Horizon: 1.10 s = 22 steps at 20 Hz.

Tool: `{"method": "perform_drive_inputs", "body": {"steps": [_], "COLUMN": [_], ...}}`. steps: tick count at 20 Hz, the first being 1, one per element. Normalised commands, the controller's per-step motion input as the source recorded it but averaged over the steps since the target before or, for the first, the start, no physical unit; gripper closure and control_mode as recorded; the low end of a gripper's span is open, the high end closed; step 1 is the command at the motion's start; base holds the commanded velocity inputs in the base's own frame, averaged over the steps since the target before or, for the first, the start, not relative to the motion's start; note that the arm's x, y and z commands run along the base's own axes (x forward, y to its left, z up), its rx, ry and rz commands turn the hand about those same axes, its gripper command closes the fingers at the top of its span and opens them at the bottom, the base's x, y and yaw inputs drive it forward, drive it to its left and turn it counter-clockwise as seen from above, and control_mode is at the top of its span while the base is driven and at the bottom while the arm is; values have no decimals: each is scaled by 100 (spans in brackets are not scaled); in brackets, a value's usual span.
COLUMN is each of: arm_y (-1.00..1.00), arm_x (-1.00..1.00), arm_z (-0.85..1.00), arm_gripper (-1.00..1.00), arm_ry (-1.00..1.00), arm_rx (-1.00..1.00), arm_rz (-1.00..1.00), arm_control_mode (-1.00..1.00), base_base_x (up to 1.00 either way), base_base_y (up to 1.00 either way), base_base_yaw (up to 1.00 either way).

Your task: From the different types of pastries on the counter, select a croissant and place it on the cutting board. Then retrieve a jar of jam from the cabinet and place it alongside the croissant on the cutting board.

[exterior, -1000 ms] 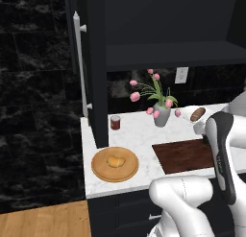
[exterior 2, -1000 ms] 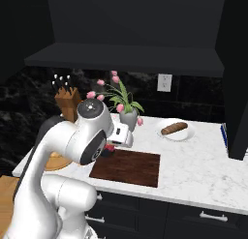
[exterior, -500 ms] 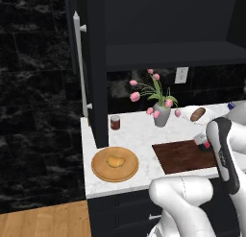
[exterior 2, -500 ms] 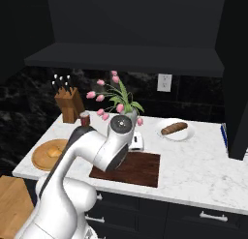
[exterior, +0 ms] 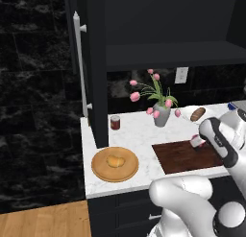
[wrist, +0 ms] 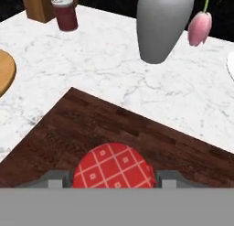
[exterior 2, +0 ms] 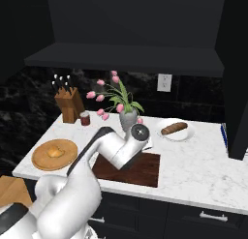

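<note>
Swinging rightward since a second ago, the arm now reaches over the flat dark brown wooden cutting board [exterior: 185,156], its gripper [wrist: 112,180] low above the grained surface. In the hand view the jaws stand on either side of a round lid with a red and white check pattern, the jar of jam [wrist: 113,168], and appear clamped on it. On the white marble-patterned counter [exterior 2: 203,165], the lumpy golden croissant [exterior: 115,160] lies on a round light-wood plate [exterior: 101,169] at the left end, well apart from the board. A smooth grey vase [wrist: 162,24] of pink tulips stands behind the board, with a dark maroon cylinder [wrist: 65,12] further left beside a wooden knife block [exterior 2: 67,105]. An elongated brown pastry [exterior 2: 173,128] rests on a white plate to the right.
</note>
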Motion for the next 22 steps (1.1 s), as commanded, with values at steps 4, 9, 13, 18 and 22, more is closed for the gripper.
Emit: {"method": "perform_drive_inputs", "body": {"steps": [4, 9, 13, 18, 22], "arm_y": [-63, -11, -54, -43, -8], "arm_x": [23, 5, 2, 15, 30], "arm_z": [-16, -1, -1, -4, 0], "arm_gripper": [100, 100, 100, 100, 100], "arm_ry": [5, 11, 14, 3, 1], "arm_rx": [1, 1, 10, 13, 15], "arm_rz": [25, 6, 29, 33, 22], "arm_control_mode": [-100, -100, -100, -100, -100], "base_base_x": [0, 0, 0, 0, 0], "base_base_y": [0, 0, 0, 0, 0], "base_base_yaw": [0, 0, 0, 0, 0]}}
